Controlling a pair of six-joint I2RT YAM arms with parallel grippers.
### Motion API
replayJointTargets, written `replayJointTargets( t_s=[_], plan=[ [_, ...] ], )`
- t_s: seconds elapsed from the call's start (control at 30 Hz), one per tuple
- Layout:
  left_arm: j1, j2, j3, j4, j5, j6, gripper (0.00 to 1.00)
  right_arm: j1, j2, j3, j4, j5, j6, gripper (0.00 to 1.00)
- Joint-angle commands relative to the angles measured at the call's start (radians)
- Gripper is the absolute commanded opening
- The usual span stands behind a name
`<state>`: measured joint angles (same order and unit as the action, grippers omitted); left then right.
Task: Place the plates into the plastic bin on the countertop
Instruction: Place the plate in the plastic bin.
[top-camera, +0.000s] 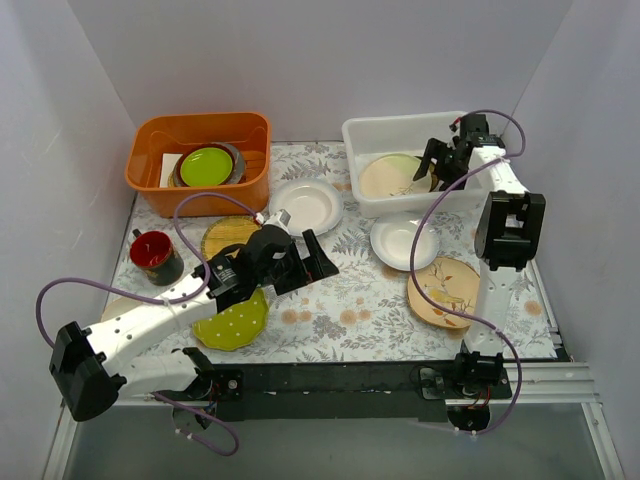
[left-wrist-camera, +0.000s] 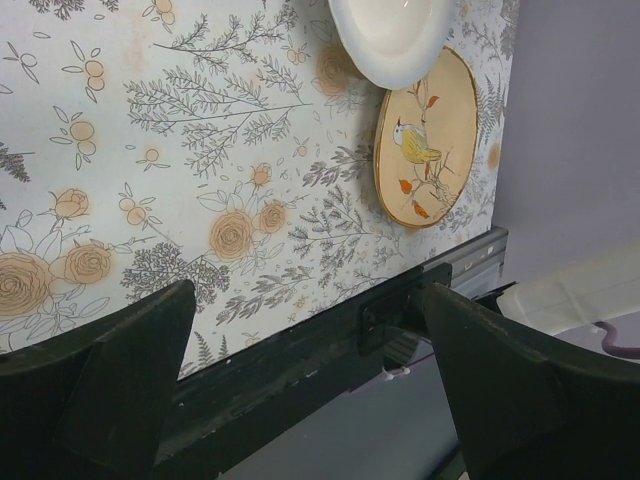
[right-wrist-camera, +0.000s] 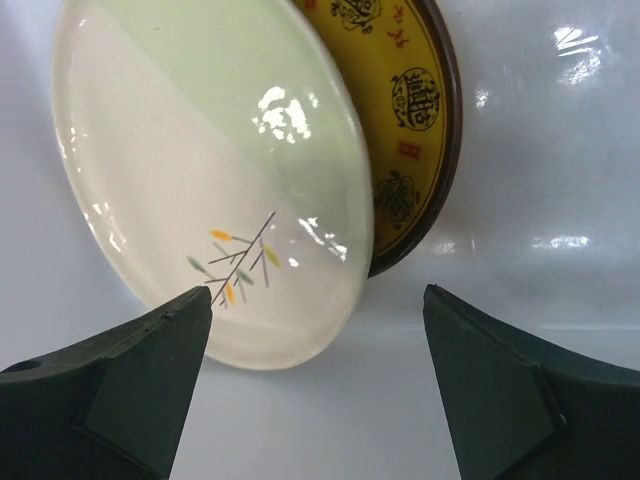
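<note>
The translucent white plastic bin (top-camera: 372, 132) stands at the back right of the fern-print countertop (top-camera: 350, 300). Inside lie a pale green plate (top-camera: 392, 176) (right-wrist-camera: 200, 150) and, under it, a mustard yellow plate (right-wrist-camera: 412, 110). My right gripper (top-camera: 438, 160) (right-wrist-camera: 318, 298) is open and empty just above them. My left gripper (top-camera: 312, 262) (left-wrist-camera: 308, 298) is open and empty over the middle of the countertop. On the countertop lie two white plates (top-camera: 308, 205) (top-camera: 403, 243), a cream floral plate (top-camera: 445, 290) (left-wrist-camera: 425, 140), a woven straw-yellow plate (top-camera: 226, 235) and a dotted lime-green plate (top-camera: 233, 322).
An orange tub (top-camera: 200, 135) at the back left holds a plain lime-green plate (top-camera: 206, 165) on grey dishes. A red mug (top-camera: 155, 255) stands at the left. The black mounting rail (top-camera: 350, 380) runs along the near edge. Walls close in on the left, back and right.
</note>
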<state>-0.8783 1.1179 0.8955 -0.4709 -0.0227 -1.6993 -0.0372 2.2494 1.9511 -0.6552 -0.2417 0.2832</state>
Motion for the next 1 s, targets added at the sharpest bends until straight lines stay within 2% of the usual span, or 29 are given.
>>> replayJointTargets(
  t_s=[0.0,0.43,0.8,0.97],
  plan=[
    [-0.007,-0.046,-0.017,-0.012,-0.005,-0.002,0.98,0.008,-0.175,0.003,0.003,0.061,-0.021,0.95],
    [-0.033,-0.053,-0.067,-0.018,-0.019,-0.019,0.98,0.054,-0.531,-0.227,0.106,0.064,-0.001,0.97],
    [-0.132,0.026,-0.07,-0.005,-0.065,-0.054,0.98,0.109,-0.922,-0.604,0.17,0.004,0.005,0.96],
    [-0.162,0.092,-0.052,0.046,-0.066,-0.057,0.98,0.112,-1.095,-0.708,0.172,-0.031,0.027,0.96]
  ],
)
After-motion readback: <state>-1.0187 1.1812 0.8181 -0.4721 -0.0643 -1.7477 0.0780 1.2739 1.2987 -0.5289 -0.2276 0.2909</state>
